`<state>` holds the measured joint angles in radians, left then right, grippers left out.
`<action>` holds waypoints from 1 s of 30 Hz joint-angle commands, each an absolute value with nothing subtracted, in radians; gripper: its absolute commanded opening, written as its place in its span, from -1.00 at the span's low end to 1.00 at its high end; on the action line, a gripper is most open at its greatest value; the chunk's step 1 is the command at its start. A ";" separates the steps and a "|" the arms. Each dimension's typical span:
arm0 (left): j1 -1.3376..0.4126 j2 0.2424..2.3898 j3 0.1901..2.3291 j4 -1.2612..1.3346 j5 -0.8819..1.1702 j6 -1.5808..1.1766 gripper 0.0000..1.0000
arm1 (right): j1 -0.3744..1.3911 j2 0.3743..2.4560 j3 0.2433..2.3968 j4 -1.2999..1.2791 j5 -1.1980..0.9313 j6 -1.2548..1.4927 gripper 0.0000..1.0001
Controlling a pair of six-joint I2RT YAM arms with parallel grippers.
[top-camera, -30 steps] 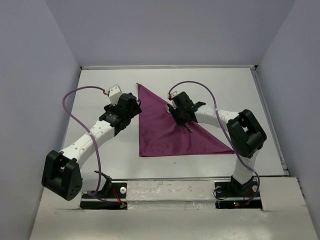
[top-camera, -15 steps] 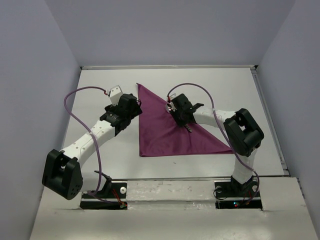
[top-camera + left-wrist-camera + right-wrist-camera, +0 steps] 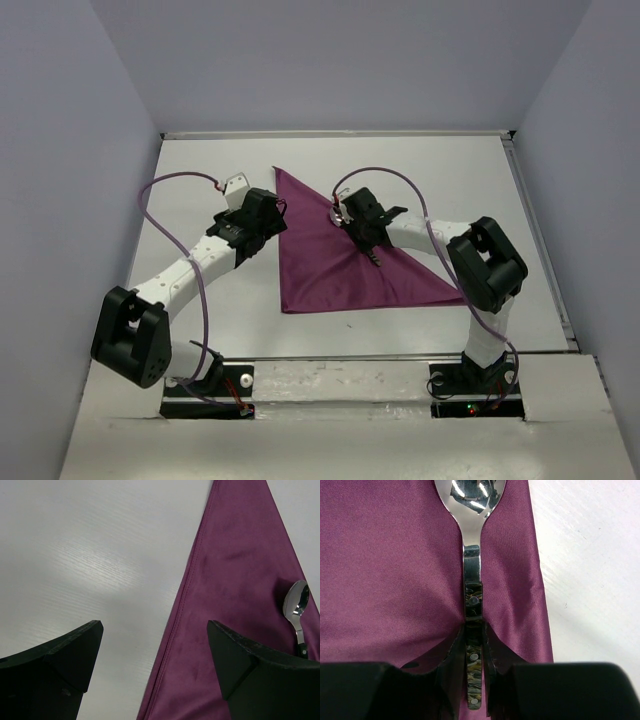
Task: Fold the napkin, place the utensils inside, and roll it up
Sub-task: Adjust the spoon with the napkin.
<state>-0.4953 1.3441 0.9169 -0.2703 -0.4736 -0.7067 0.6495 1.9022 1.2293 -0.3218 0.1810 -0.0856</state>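
from above and behind the arms, the napkin (image 3: pixel 335 265) lies on the table (image 3: pixel 460 180) folded into a plum triangle, its long edge running from the far point down to the right. the left gripper (image 3: pixel 270 212) sits at the cloth's left edge near the far point. the right gripper (image 3: pixel 374 250) is low over the long edge, with only a sliver of the spoon (image 3: pixel 377 260) showing beneath it.

from the left wrist, the left gripper (image 3: pixel 155 630) has its jaws spread wide and holds nothing. bare table (image 3: pixel 100 555) is under one finger and the napkin's (image 3: pixel 235 580) hemmed edge is near the other. the spoon's (image 3: pixel 296 602) bowl shows at far right, close to the cloth's other edge.

from the right wrist, the right gripper (image 3: pixel 473 647) pinches the spoon's (image 3: pixel 472 587) dark handle, bowl pointing away. the napkin (image 3: pixel 385 565) puckers around the fingertips, which probably means they press into the fabric. white table (image 3: pixel 590 580) begins just beside the spoon.

the risk is that the spoon sits so near the edge that rolling could let it slip out, or a release could tip it onto the table. if the fingers snag cloth as they open or lift, the fold drags apart. the empty left gripper is not pinning the napkin, so any pull would shift it.
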 commanded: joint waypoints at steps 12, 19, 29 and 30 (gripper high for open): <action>-0.494 1.361 0.973 -0.276 -0.511 -0.670 0.98 | 0.664 1.867 1.290 -0.351 0.221 -0.132 -0.57; -0.492 1.356 0.960 -0.276 -0.509 -0.669 0.98 | 0.664 1.873 1.319 -0.371 0.249 -0.153 -0.63; -0.494 1.361 0.959 -0.273 -0.503 -0.667 0.98 | 0.664 1.893 1.316 -0.373 0.294 -0.204 -0.81; -0.494 1.359 0.956 -0.272 -0.502 -0.670 0.98 | 0.664 1.893 1.316 -0.373 0.299 -0.210 -0.81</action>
